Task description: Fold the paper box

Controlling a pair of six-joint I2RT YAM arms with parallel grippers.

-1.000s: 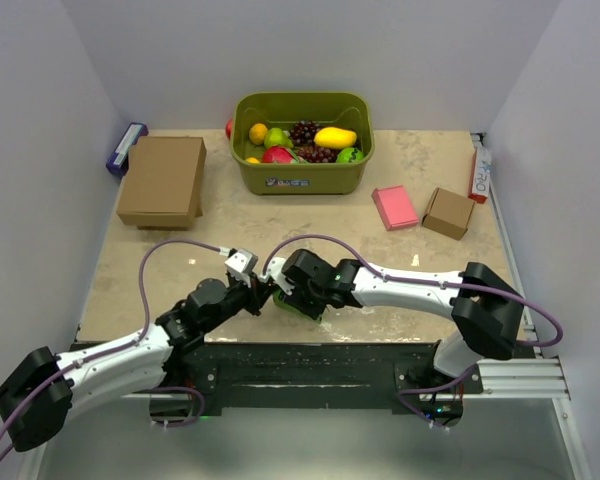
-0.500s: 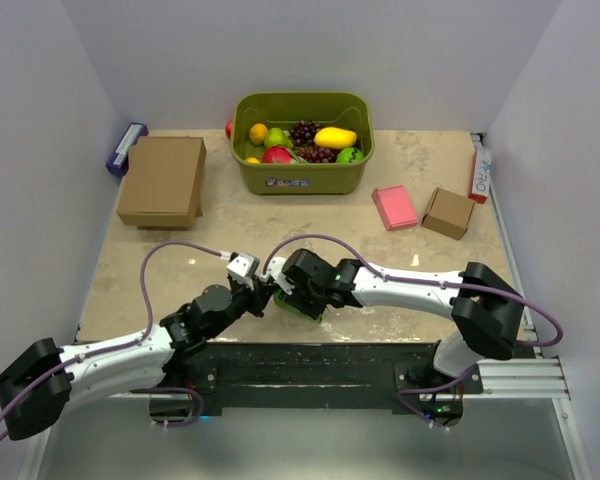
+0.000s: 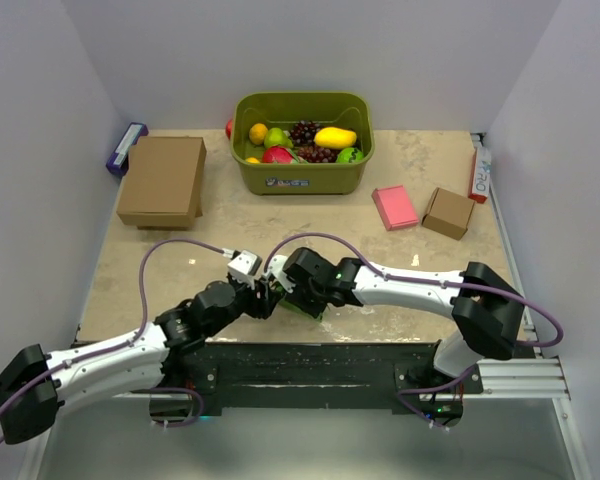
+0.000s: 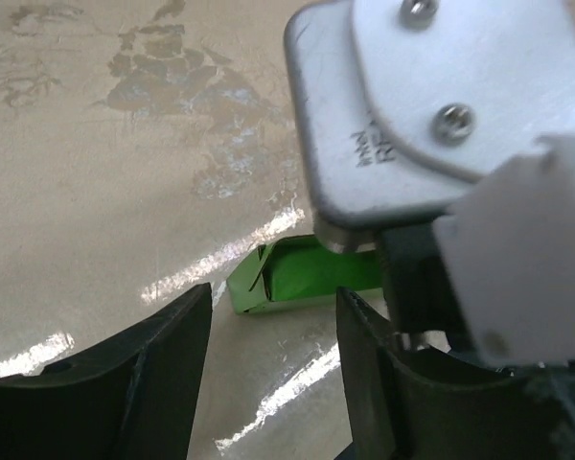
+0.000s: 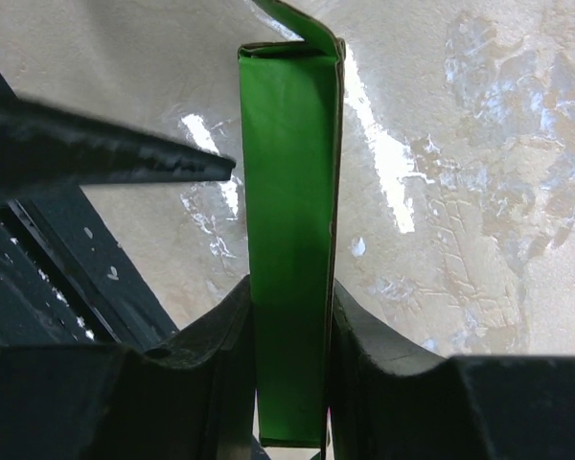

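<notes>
At the near edge of the desk (image 3: pixel 160 262), between the two arms: one paper box (image 3: pixel 304 305), bright green, folded into a narrow compact block, with an end flap standing loose at its far end. It is held by the right gripper (image 3: pixel 296 292), whose fingers (image 5: pixel 218 331) are clamped on the block's two long faces, most of the block sticking out past the fingertips. The block sits low, on or just over the desk; I cannot tell which. Facing it from the left is the left gripper (image 3: pixel 266 298), its fingers (image 4: pixel 163 359) apart with nothing between them and the green block lying just beyond the gap. In the right wrist view one dark fingertip points at the block's side, just beside it. Back row, centre: one olive tub (image 3: pixel 302 178) holding fruit (image 3: pixel 335 137) in yellow, red and green, plus dark grapes. Back left: one large brown cardboard box (image 3: pixel 162 178), with a blue-and-white packet (image 3: pixel 126 148) against the wall beside it. Right of the tub: one pink flat box (image 3: pixel 394 207), one small brown cardboard box (image 3: pixel 448 212) just beside it, and a red-and-white packet (image 3: pixel 479 172) against the right wall.
</notes>
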